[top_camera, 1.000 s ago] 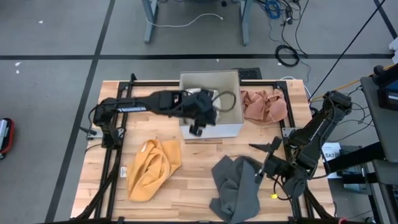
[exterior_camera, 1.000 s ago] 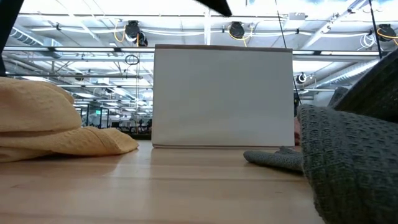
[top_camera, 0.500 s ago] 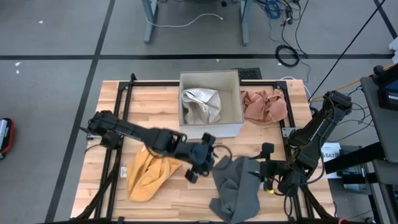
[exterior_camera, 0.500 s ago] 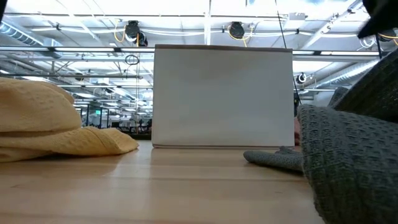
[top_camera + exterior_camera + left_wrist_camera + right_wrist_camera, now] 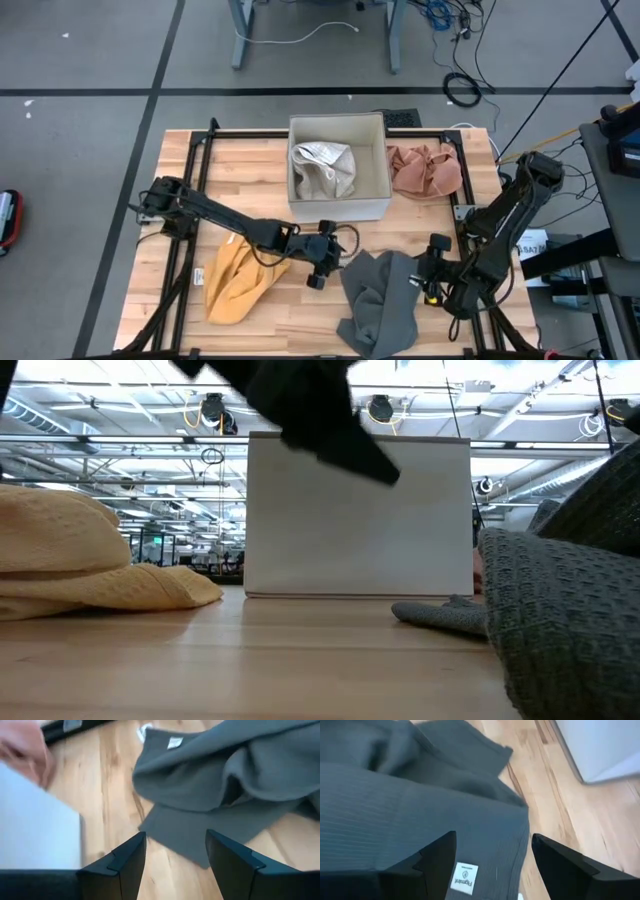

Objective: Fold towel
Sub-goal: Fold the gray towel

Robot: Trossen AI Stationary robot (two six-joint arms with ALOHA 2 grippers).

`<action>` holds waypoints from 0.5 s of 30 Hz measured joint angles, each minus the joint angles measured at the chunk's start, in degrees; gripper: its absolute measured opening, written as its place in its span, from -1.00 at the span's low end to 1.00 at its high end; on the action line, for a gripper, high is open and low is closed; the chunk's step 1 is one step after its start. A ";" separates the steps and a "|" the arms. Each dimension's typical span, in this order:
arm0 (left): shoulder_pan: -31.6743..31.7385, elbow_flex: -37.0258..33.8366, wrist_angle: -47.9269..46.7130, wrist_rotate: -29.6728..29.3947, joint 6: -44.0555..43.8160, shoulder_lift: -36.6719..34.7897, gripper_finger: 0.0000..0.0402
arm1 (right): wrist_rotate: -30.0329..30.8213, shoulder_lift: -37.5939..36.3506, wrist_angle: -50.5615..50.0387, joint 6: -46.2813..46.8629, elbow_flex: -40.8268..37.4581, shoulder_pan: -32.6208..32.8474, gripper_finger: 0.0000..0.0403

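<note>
The grey towel [image 5: 380, 300] lies crumpled on the wooden table near its front edge, right of the middle; the low view shows it at the right [image 5: 570, 590]. My left gripper [image 5: 330, 257] hovers open just left of the towel's upper left edge, slanting down toward it [image 5: 175, 860]; the towel's edge [image 5: 225, 780] lies ahead of the fingers. My right gripper [image 5: 420, 270] stands open over the towel's right edge, with towel cloth [image 5: 410, 795] and its small label under its open fingers [image 5: 492, 865]. Neither gripper touches the towel.
A yellow towel [image 5: 240, 275] lies bunched at the front left. A white box [image 5: 338, 165] with a pale cloth in it stands at the far middle. A pink cloth [image 5: 425, 170] lies to its right. A black frame rail [image 5: 190, 230] runs along the table's sides.
My left gripper has swung from above the white box toward the table's near edge and come down beside the grey towel's left edge, still open. My right gripper has tipped downward and sunk a long way over the towel's right edge. The towel has stayed still.
</note>
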 joint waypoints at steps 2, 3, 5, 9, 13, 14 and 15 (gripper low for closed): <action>1.36 -3.50 4.56 2.75 -3.17 0.02 0.05 | 0.00 2.27 -0.29 2.14 0.00 0.44 0.24; 2.02 -4.98 6.60 4.33 -4.80 0.03 0.05 | 0.00 3.40 -0.44 3.33 0.00 0.61 0.24; 3.15 -6.77 9.92 6.73 -7.76 1.10 0.05 | -0.01 5.82 -0.80 5.84 0.00 0.84 0.24; 3.68 -8.04 13.06 8.98 -9.50 5.07 0.05 | -0.51 10.77 -0.77 11.10 0.00 1.50 0.24; 3.45 -7.97 18.32 11.65 -9.67 9.05 0.05 | -3.43 15.19 -1.07 16.03 0.00 1.82 0.24; 3.48 -7.99 19.59 11.79 -9.68 10.05 0.05 | -3.91 16.28 -1.02 17.14 0.00 1.80 0.24; 3.54 -7.99 20.67 11.77 -9.74 10.86 0.05 | -4.57 17.31 -1.02 18.31 0.00 1.77 0.24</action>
